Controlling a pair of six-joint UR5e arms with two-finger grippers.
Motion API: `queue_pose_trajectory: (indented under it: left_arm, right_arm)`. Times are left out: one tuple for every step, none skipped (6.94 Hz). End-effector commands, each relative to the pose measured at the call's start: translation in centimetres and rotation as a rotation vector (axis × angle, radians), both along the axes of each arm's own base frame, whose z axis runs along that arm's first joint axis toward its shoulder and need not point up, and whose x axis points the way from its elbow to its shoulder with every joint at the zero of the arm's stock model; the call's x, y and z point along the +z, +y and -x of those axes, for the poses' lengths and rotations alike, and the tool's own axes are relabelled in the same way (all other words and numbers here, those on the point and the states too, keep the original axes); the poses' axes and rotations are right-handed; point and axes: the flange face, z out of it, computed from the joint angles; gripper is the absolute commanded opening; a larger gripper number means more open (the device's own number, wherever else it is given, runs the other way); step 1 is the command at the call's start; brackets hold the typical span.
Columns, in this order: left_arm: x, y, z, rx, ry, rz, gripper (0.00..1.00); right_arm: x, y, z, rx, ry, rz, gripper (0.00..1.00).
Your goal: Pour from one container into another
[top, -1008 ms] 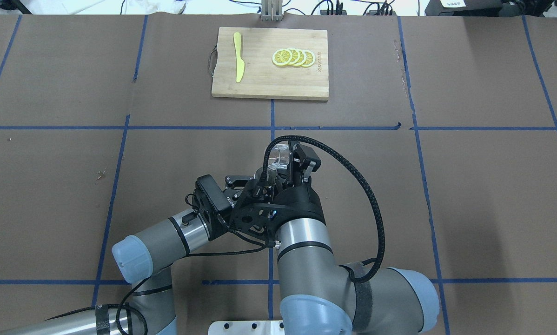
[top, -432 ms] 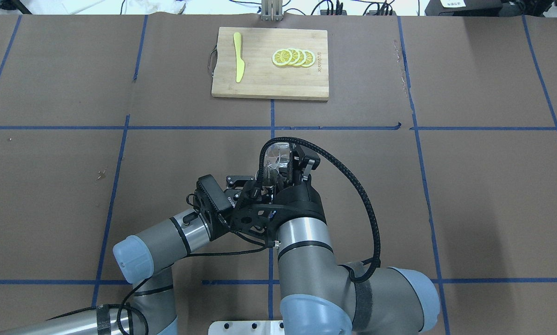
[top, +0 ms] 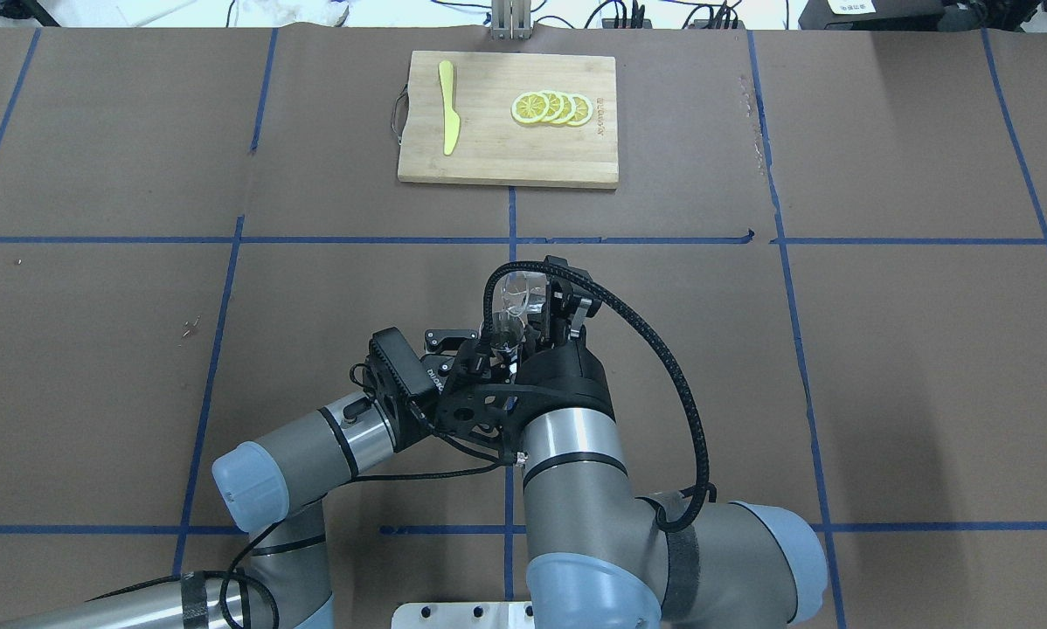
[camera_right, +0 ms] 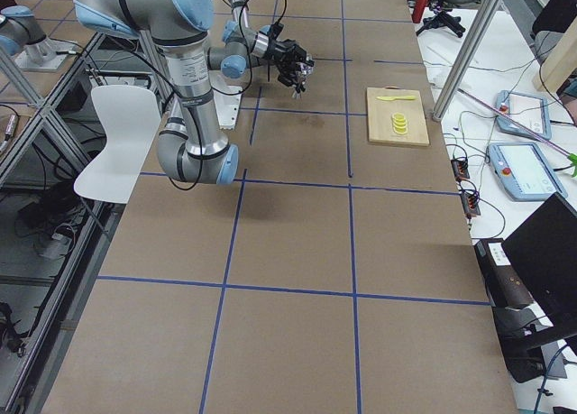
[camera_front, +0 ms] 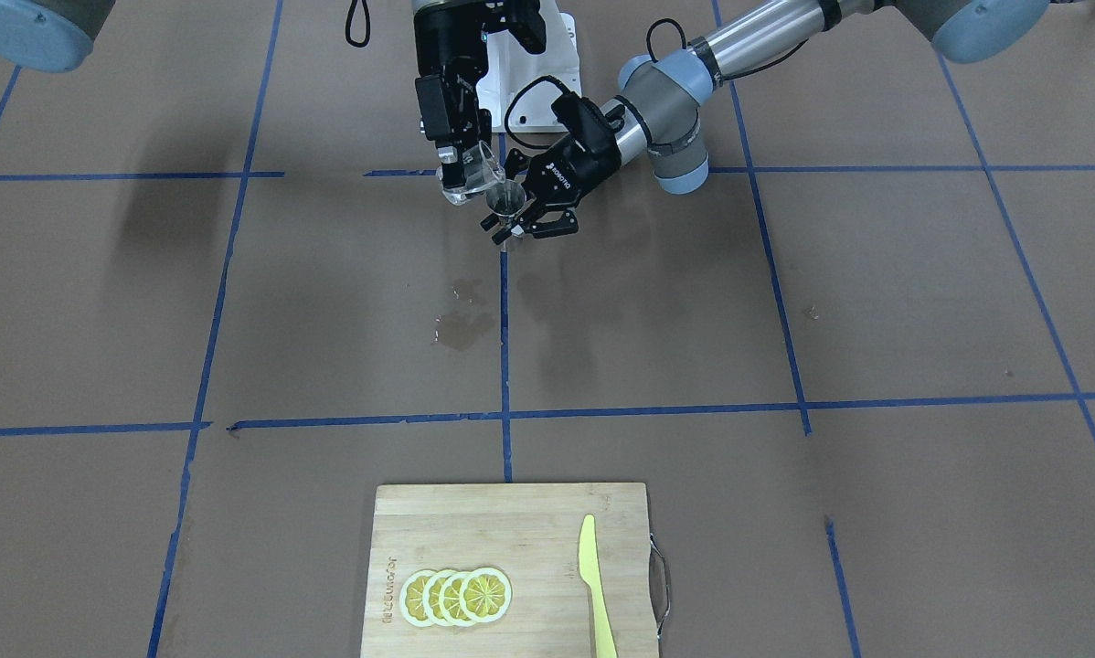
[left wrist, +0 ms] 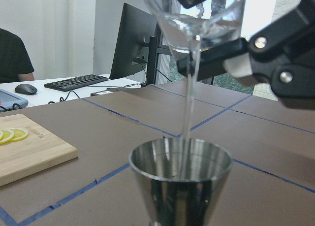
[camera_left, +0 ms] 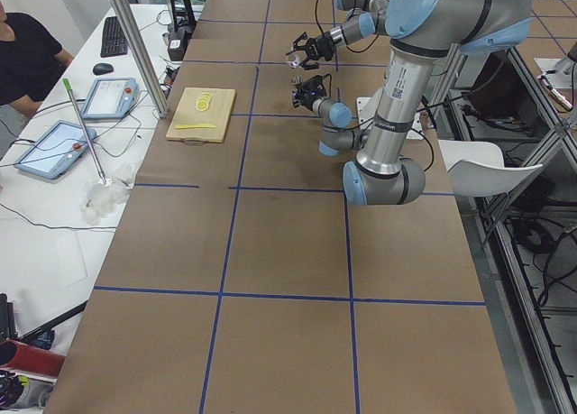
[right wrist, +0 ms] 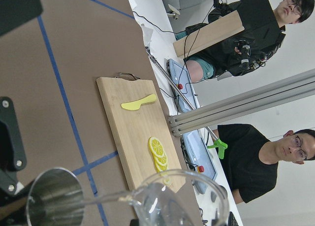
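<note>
Now my right gripper point(camera_front: 461, 174), clamped on the glass beaker point(left wrist: 197, 14), has tipped it further; a thin stream point(left wrist: 189, 88) falls into the steel jigger point(left wrist: 180, 169) just below, gripped by my left gripper point(camera_front: 522, 222), so pouring is underway.

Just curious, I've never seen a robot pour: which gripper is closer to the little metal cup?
Left. The left gripper grips the jigger itself; the right gripper holds the tilted beaker just above its rim.

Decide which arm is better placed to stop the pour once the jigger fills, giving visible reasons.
Right. The right gripper holds the tilted glass beaker, whose stream falls into the jigger; rolling that wrist back would likely end the pour. The left gripper only holds the jigger upright beneath.
</note>
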Motion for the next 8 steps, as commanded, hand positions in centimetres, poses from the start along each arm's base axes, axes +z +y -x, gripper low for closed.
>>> queue_pose_trajectory:
  left_arm:
    - [0.0, 0.04, -0.02, 0.001, 0.0, 0.0, 0.0]
    - [0.0, 0.04, -0.02, 0.001, 0.0, 0.0, 0.0]
    - [-0.03, 0.02, -0.07, 0.001, 0.0, 0.0, 0.0]
    - [-0.03, 0.02, -0.07, 0.001, 0.0, 0.0, 0.0]
    - [-0.03, 0.02, -0.07, 0.001, 0.0, 0.0, 0.0]
    - [-0.03, 0.02, -0.07, 0.001, 0.0, 0.0, 0.0]
    - [-0.03, 0.02, -0.07, 0.001, 0.0, 0.0, 0.0]
    - [-0.03, 0.02, -0.07, 0.001, 0.0, 0.0, 0.0]
  right_arm:
    - [0.04, -0.08, -0.01, 0.024, 0.027, -0.015, 0.0]
    - [0.05, -0.08, -0.01, 0.023, 0.032, -0.016, 0.0]
    - [0.2, -0.01, 0.11, 0.022, 0.036, -0.015, 0.0]
    - [0.24, -0.03, 0.26, 0.023, 0.038, -0.016, 0.0]
    - [0.09, 0.05, 0.3, 0.02, 0.04, -0.018, 0.0]
    - [0.0, 0.05, 0.3, 0.015, 0.055, -0.023, 0.0]
    - [0.0, 0.05, 0.3, 0.012, 0.067, -0.027, 0.0]
    - [0.01, 0.06, 0.31, 0.006, 0.082, -0.032, 0.0]
